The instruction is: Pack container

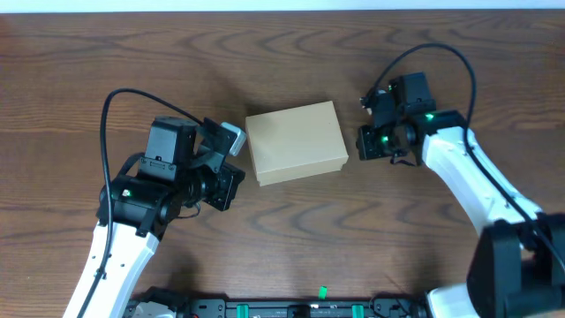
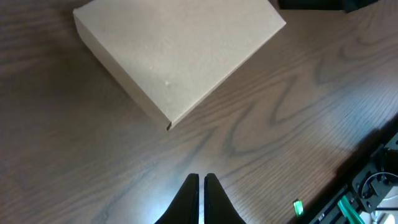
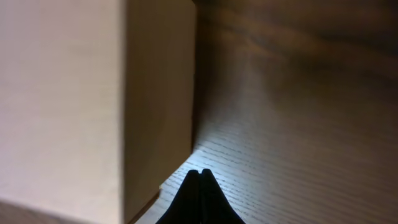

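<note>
Fingertips of the left gripper (image 2: 200,186) and right gripper (image 3: 199,177) are pressed together, empty, near the container (image 1: 295,141), whose lid is shut flat; packing is judged essentially finished.

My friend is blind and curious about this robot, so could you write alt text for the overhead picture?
A closed, plain tan cardboard box lies in the middle of a dark wooden table. A robot arm reaches toward it from each side, the left gripper and the right gripper both shut, holding nothing, close to the box.
</note>
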`<state>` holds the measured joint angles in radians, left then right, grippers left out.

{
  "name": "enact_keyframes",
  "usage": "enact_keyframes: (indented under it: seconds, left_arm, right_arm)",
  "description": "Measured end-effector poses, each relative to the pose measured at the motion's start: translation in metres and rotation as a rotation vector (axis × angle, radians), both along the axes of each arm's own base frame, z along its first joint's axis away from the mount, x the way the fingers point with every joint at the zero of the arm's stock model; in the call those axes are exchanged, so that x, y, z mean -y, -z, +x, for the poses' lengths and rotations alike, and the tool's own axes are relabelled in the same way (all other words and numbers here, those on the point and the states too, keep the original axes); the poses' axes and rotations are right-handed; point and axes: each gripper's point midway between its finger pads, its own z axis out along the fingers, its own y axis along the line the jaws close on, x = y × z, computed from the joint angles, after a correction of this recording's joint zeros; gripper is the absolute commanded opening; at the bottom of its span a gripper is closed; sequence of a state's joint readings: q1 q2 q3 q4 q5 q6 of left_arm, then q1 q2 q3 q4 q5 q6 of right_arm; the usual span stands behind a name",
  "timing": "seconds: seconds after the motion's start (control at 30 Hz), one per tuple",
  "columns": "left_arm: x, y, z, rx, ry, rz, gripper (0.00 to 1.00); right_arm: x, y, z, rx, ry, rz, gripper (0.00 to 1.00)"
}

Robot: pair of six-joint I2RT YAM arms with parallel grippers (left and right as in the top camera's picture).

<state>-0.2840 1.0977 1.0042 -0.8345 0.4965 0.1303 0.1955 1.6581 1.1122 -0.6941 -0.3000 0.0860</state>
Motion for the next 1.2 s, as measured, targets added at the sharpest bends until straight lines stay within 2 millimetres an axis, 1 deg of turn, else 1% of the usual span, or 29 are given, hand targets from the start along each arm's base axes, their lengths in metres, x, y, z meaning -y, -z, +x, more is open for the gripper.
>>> enact_keyframes:
  seconds: [0.1, 0.23, 0.37, 0.6, 0.83, 0.93, 1.0, 1.03, 1.07, 1.1, 1.13, 1.17, 1.2]
  left_arm:
    - [-0.001, 0.002, -0.002, -0.012, 0.0, 0.004, 0.06]
    - [-0.002, 0.003, -0.004, -0.019, -0.001, 0.008, 0.06]
    - [-0.002, 0.003, -0.004, -0.02, -0.002, 0.009, 0.06]
    - [-0.002, 0.003, -0.004, -0.02, -0.002, 0.009, 0.06]
    - [-0.005, 0.003, -0.003, -0.018, -0.013, 0.016, 0.06]
    - [-0.012, -0.006, -0.003, 0.018, -0.039, 0.011, 0.06]
    - [-0.02, -0.017, -0.006, 0.064, -0.066, 0.005, 0.06]
    - [-0.023, -0.022, -0.009, 0.08, -0.077, 0.002, 0.06]
    - [-0.028, -0.028, -0.014, 0.101, -0.092, -0.001, 0.06]
    - [-0.032, -0.034, -0.02, 0.117, -0.103, -0.004, 0.08]
    - [-0.034, -0.036, -0.026, 0.123, -0.107, -0.005, 0.15]
    - [-0.036, -0.038, -0.031, 0.125, -0.11, -0.006, 0.24]
    - [-0.037, -0.039, -0.034, 0.13, -0.111, -0.005, 0.33]
  right_arm:
    - [-0.009, 0.008, -0.001, -0.023, -0.003, 0.016, 0.01]
    - [-0.029, 0.007, -0.004, -0.016, -0.044, 0.04, 0.01]
    - [-0.043, 0.006, -0.01, -0.02, -0.079, 0.051, 0.01]
    - [-0.048, 0.006, -0.012, -0.022, -0.092, 0.055, 0.01]
    - [-0.048, 0.007, -0.014, -0.032, -0.092, 0.053, 0.01]
    - [-0.041, 0.006, -0.023, -0.065, -0.082, 0.023, 0.01]
    - [-0.036, -0.006, -0.025, -0.046, -0.071, 0.006, 0.01]
    - [-0.034, -0.018, -0.023, -0.014, -0.066, 0.007, 0.01]
    - [-0.032, -0.037, -0.022, 0.041, -0.061, 0.016, 0.01]
    - [-0.031, -0.062, -0.021, 0.109, -0.058, 0.03, 0.01]
    - [-0.03, -0.085, -0.022, 0.172, -0.056, 0.043, 0.06]
    - [-0.028, -0.103, -0.026, 0.217, -0.054, 0.053, 0.2]
    - [-0.026, -0.117, -0.03, 0.254, -0.049, 0.065, 0.42]
